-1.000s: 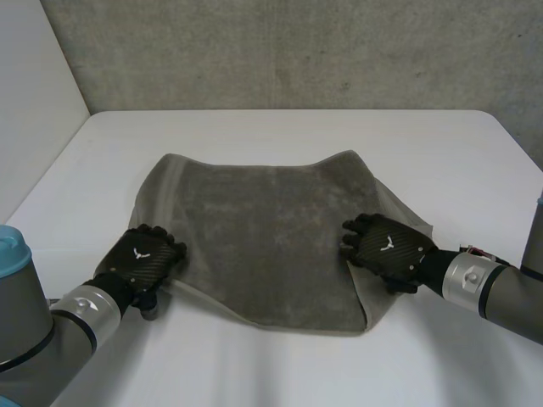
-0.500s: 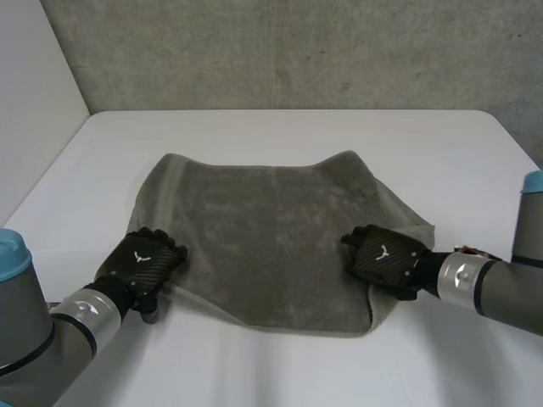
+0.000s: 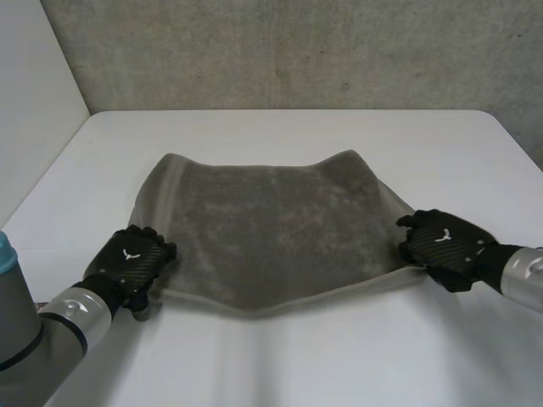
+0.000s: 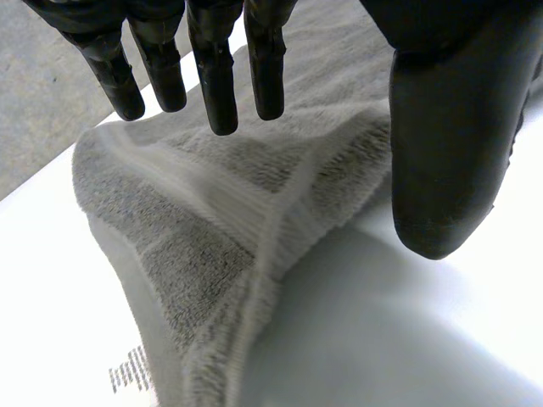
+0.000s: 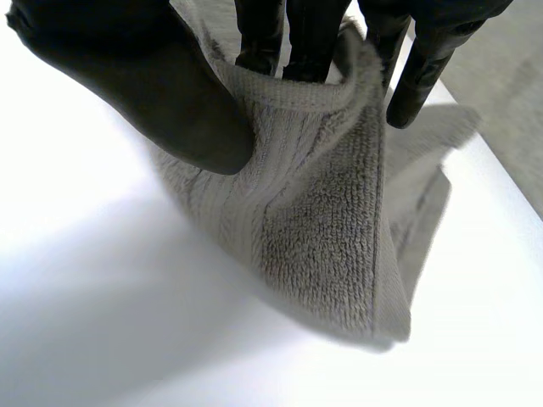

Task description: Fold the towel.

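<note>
Head view: towel [image 3: 271, 233] spread on middle of bench [image 3: 280, 136]; left hand [image 3: 136, 259] at near-left corner, right hand [image 3: 441, 246] at near-right corner.
L wrist view: fingers [image 4: 216, 85] straight, slightly spread over towel [image 4: 212, 220] corner, not pinching.
R wrist view: fingers [image 5: 310, 38] + thumb [image 5: 144, 85] pinch raised towel [image 5: 322, 212] edge.

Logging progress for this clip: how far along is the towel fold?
Nothing is folded yet: the towel lies spread flat on the table. In hand: the right hand pinches the near right corner between thumb and fingers; the left hand sits over the near left corner, fingers straight, not gripping. Left: that grip, then the whole fold.
</note>
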Controlling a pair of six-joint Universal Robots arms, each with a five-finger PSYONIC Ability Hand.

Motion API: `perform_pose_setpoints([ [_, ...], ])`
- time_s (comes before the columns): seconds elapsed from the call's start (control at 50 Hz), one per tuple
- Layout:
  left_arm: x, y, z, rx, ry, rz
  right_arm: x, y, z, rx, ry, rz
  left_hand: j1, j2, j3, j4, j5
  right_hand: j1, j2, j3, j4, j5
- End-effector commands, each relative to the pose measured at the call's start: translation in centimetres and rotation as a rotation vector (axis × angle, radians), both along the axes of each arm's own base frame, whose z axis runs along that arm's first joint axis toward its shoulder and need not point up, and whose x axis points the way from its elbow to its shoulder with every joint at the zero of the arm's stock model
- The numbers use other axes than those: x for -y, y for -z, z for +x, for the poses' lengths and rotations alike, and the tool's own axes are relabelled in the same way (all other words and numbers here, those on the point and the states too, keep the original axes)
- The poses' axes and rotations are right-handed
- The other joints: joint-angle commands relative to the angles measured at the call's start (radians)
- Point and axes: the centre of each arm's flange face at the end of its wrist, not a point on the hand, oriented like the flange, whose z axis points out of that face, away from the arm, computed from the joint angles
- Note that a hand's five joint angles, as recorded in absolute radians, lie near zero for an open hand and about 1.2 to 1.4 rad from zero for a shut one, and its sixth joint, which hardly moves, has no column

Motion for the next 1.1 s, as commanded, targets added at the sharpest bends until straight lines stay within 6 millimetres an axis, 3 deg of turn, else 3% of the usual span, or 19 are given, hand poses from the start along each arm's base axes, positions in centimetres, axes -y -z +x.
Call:
perform_pose_setpoints([
  [0.02, 0.3, 0.1, 0.7, -0.001, -0.026, 0.006, 0.0, -1.1, -1.5, 0.032, 0.077, 0.004, 0.001, 0.000, -0.043, -0.050, -0.011, 0.087, 0.091, -0.007, -0.060, 0.060],
  [0.12, 0.6, 0.2, 0.9, 0.000, -0.039, 0.009, -0.1, -1.2, -1.6, 0.052, 0.069, 0.010, 0.022, 0.020, -0.043, -0.050, 0.009, 0.087, 0.091, -0.007, -0.060, 0.060],
  [0.24, 0.5, 0.3, 0.9, 0.000, -0.036, 0.013, 0.1, -1.3, -1.8, 0.055, 0.078, 0.010, 0.204, 0.202, -0.043, -0.050, 0.191, 0.087, 0.091, -0.007, -0.060, 0.060],
  [0.44, -0.4, 0.9, 1.0, 0.006, -0.031, 0.044, -0.1, -1.2, -1.7, 0.074, 0.084, 0.032, 0.089, 0.088, -0.043, -0.050, 0.077, 0.087, 0.091, -0.007, -0.060, 0.060],
  [0.48, -0.7, 1.0, 1.1, 0.010, -0.032, 0.048, -0.2, -1.2, -1.6, 0.074, 0.083, 0.035, -0.054, -0.055, -0.043, -0.050, -0.067, 0.087, 0.091, -0.007, -0.060, 0.060],
  [0.56, -0.8, 0.9, 1.3, 0.014, -0.038, 0.045, -0.3, -1.1, -1.5, 0.075, 0.078, 0.037, -0.110, -0.112, -0.043, -0.050, -0.123, 0.087, 0.091, -0.007, -0.060, 0.060],
  [0.8, -0.9, 1.5, 1.7, 0.047, -0.044, 0.060, -0.3, -1.1, -1.5, 0.089, 0.067, 0.037, -0.075, -0.077, -0.043, -0.050, -0.088, 0.087, 0.091, -0.007, -0.060, 0.060],
  [1.1, 0.5, 3.0, 1.5, 0.073, -0.065, 0.099, -0.5, -0.8, -1.4, 0.089, 0.064, 0.047, 0.045, 0.044, -0.043, -0.050, 0.032, 0.087, 0.091, -0.007, -0.060, 0.060],
])
